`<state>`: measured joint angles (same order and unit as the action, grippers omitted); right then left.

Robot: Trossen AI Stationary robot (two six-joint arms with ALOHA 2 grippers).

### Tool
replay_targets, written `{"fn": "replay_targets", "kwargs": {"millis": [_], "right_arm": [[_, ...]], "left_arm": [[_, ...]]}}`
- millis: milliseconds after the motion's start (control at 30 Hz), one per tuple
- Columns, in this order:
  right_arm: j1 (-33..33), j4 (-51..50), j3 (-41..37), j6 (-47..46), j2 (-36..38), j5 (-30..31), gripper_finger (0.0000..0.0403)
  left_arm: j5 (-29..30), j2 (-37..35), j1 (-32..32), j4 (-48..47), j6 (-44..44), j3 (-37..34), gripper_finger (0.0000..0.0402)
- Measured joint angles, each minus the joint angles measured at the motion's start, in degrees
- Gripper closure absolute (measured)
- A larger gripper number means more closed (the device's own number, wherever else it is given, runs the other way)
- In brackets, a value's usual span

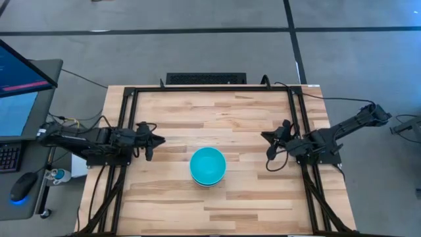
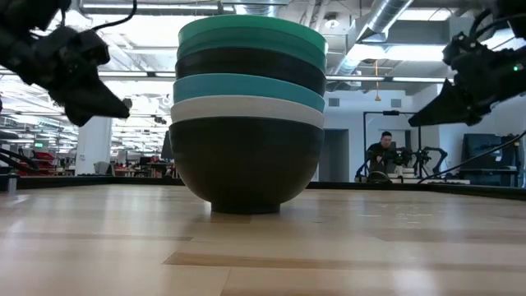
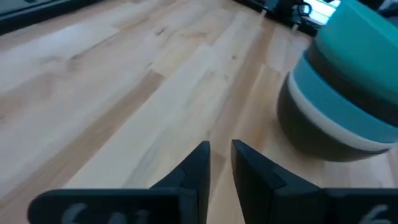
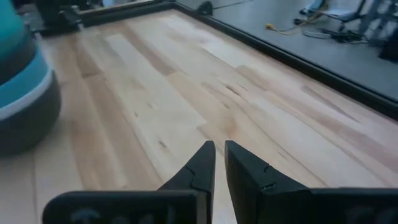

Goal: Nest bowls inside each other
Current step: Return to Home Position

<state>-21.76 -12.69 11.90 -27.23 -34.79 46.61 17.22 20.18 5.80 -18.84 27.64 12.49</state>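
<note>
The bowls stand nested in one stack (image 1: 208,166) near the table's middle, toward its near edge. In the low view the stack (image 2: 246,115) shows a black bowl at the bottom resting by its foot on the wood, then white, cyan-blue, black and teal-green rims above. My left gripper (image 1: 150,140) hovers left of the stack, slightly open and empty, above the table (image 3: 220,155). My right gripper (image 1: 271,146) hovers to the stack's right, slightly open and empty (image 4: 219,155). Both wrist views catch the stack at an edge (image 3: 339,93) (image 4: 22,87).
A black frame (image 1: 210,89) borders the wooden table (image 1: 210,118) along its far, left and right sides. Bare wood lies all around the stack. A monitor (image 1: 20,79) and mouse (image 1: 23,187) sit off the table's left. A person (image 2: 382,156) sits far behind.
</note>
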Motion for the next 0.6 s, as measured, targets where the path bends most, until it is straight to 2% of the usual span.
{"fn": "replay_targets", "kwargs": {"millis": [300,600], "right_arm": [[0.0,1.1,-2.6,-0.9,0.0,3.2,0.0344],[0.0,-1.8,-2.7,-3.5,0.0,3.2,0.0344]], "left_arm": [[3.6,-4.2,0.0,-0.3,3.4,-6.0,0.0356],[6.2,-4.6,-0.1,0.4,1.3,-6.2,0.0356]]}}
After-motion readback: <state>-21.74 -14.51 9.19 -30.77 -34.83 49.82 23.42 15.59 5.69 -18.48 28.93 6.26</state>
